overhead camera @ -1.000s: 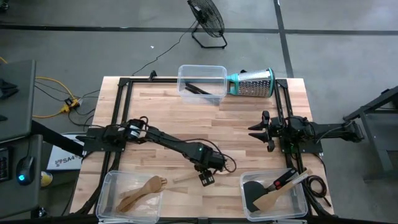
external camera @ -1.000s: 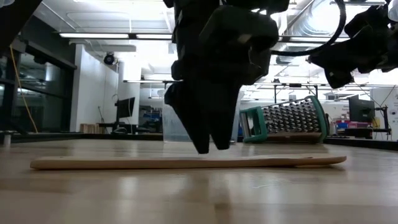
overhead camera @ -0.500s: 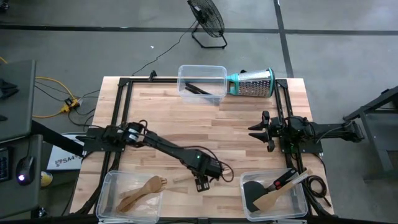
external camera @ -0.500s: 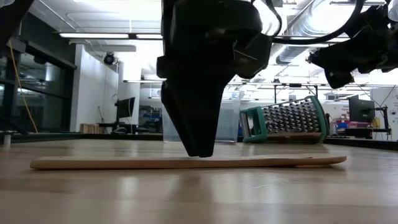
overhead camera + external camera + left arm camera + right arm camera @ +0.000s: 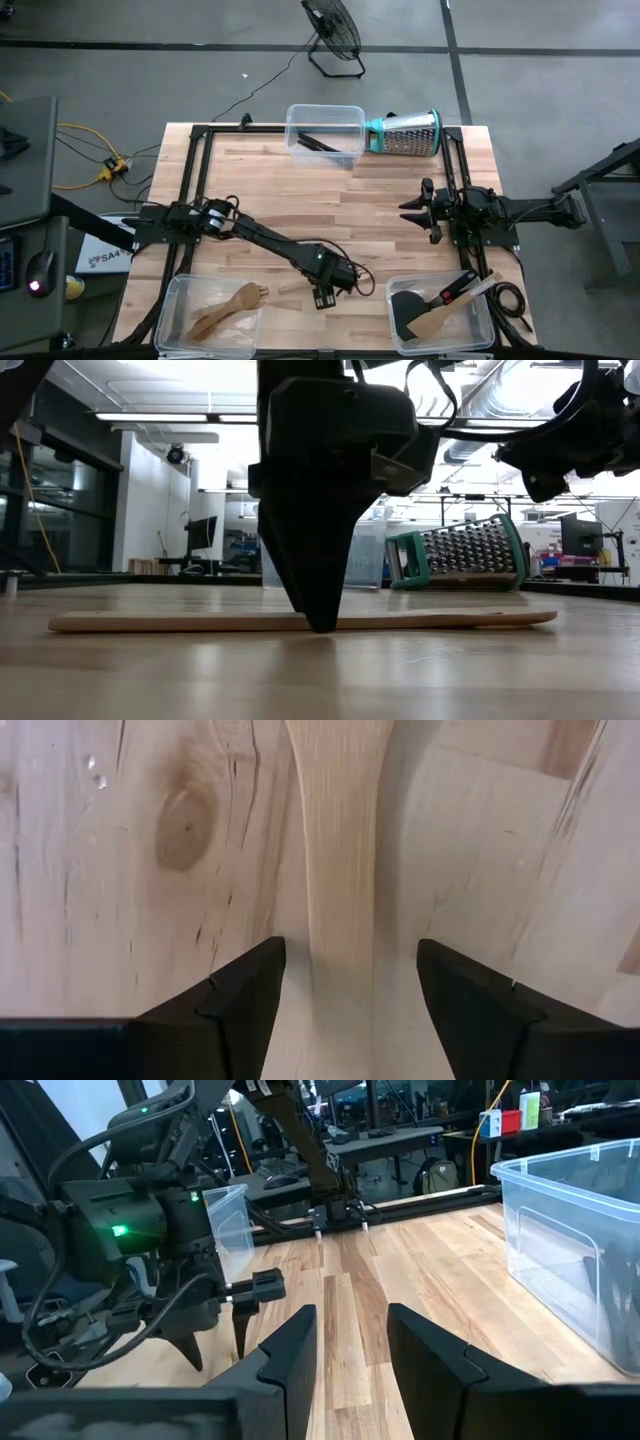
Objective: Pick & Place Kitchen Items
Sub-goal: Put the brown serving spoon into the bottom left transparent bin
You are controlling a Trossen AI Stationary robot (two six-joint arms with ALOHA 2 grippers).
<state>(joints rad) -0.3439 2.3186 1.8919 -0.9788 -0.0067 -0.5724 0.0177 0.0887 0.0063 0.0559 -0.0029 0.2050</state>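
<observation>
A pale wooden spatula (image 5: 291, 288) lies flat on the table near its front middle; it also shows in the low view (image 5: 430, 619) and the left wrist view (image 5: 339, 840). My left gripper (image 5: 322, 298) is open and points down over the spatula's narrow handle. Its fingertips (image 5: 345, 990) stand on either side of the handle with a gap on each side, down at table level (image 5: 320, 622). My right gripper (image 5: 418, 210) is open and empty above the table's right side (image 5: 352, 1342).
A clear bin (image 5: 190, 318) at the front left holds wooden spoons. A clear bin (image 5: 484, 325) at the front right holds a black spatula and a wooden one. A third bin (image 5: 352, 120) at the far edge holds thin black tools, beside a steel cone grater (image 5: 405, 132).
My left gripper has gone down and a little toward the table's near edge, turning as it went. Its fingertips were above the wooden spatula and now stand at table level astride its handle. The spatula has stayed where it was.
</observation>
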